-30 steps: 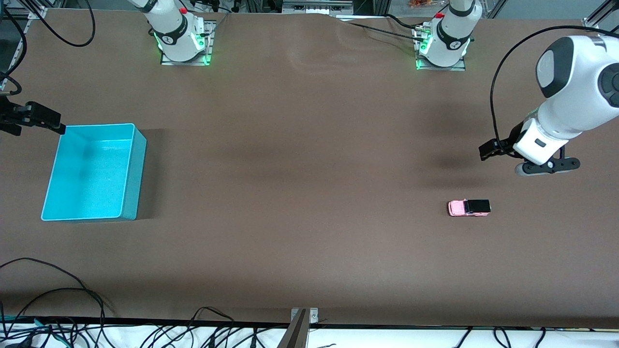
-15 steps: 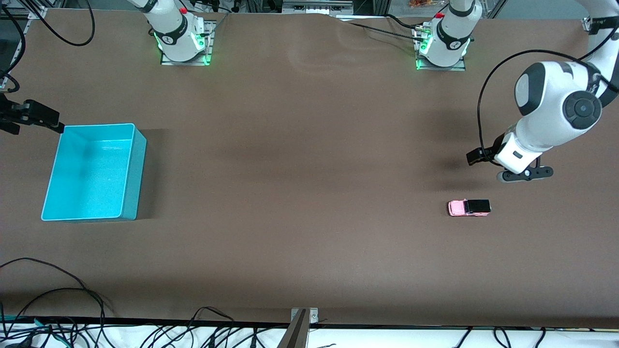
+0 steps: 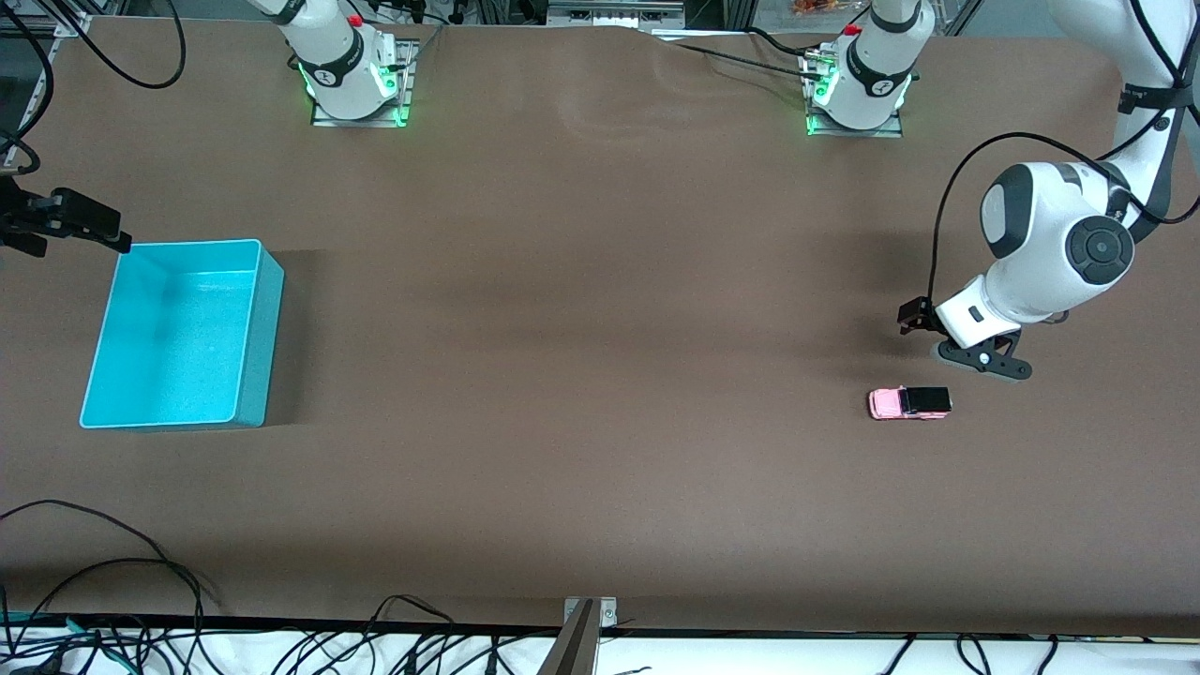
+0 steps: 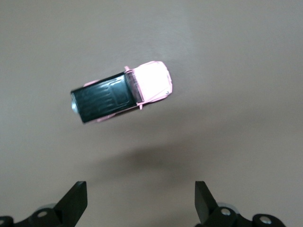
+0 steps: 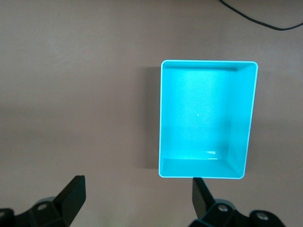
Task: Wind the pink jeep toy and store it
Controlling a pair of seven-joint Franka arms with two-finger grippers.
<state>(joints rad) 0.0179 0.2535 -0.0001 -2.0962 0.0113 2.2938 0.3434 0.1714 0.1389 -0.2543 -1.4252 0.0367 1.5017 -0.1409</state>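
Brown table: pink jeep toy near left arm's end, turquoise bin near right arm's end; left gripper over table beside toy, right gripper beside bin's corner, both wide open, empty; off-centre descent may nudge toy rolling.

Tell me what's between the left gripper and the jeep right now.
Nothing: the left wrist view shows only bare brown table and a shadow between the open left gripper and the jeep. The front view agrees.
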